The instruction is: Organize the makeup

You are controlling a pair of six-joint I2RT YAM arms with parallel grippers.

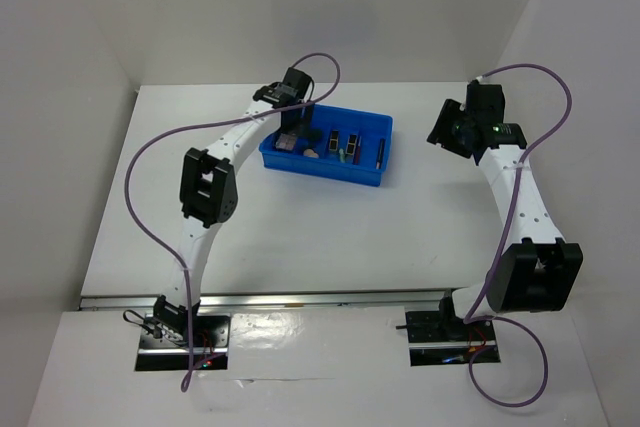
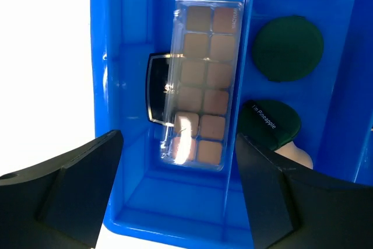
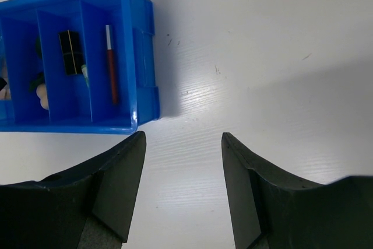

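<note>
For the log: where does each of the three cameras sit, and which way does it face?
Top external: above and behind the bases, looking down on the table and blue tray; left arm and right arm show.
Left wrist: over the tray's end compartment, looking down at the pinkish palette overlapping the black compact; open left claw at bottom.
Right wrist: looking down at table beside the tray's pencil end; open right claw at bottom.
Shared: both wrist views catch the tray, opposite ends.

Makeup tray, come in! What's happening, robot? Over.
Left gripper open, over the blue tray. Right gripper open, off beside it. Pinkish palette resting over black compact inside. Nothing blocking.
</note>
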